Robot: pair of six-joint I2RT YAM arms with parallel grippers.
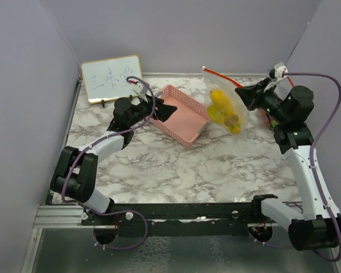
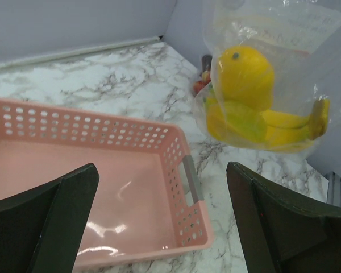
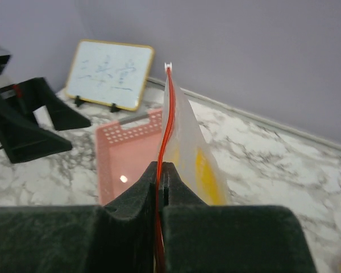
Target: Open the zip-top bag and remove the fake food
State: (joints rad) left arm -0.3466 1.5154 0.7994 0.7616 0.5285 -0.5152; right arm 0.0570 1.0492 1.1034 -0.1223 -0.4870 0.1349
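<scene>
Operator: Marble desk (image 1: pixel 176 165), grey walls (image 1: pixel 216 34) closing it in, whiteboard (image 1: pixel 111 78) propped at 11 o'clock. I have the zip-top bag (image 1: pixel 227 102) hanging clear of the desk at about 1 o'clock. It hangs from the right end effector (image 3: pixel 161 182), which is pinched fully closed on the red zip strip (image 3: pixel 166 114).

Second: Contents?

Operator: Some of the fake food I can see is inside, sagged to the bottom: lemon (image 2: pixel 244 77), banana (image 2: pixel 284 122), a green piece (image 2: pixel 241 119). From the right wrist view the strip reads as one line, so I judge the seal not yet opened.

Second: Left arm?

Operator: The left end effector (image 1: pixel 162 111) is spread wide and holding nothing, over the 9 o'clock edge of the pink basket (image 2: pixel 102 128). The bag lies at 3 o'clock from it, near but apart. The strip's long axis runs 10 to 4 o'clock in the top view. The right holds the 4 o'clock end, so the free 10 o'clock end faces the left. My judgement: the left takes one lip near that end, then pulls across the strip.

Second: Room?

Operator: Tight at 12, with the back wall just behind the bag, and the right wall is beyond the right arm at 3. Open marble lies at 6 o'clock. The basket rim sits under the left's path, so I would approach level and not dip.
</scene>
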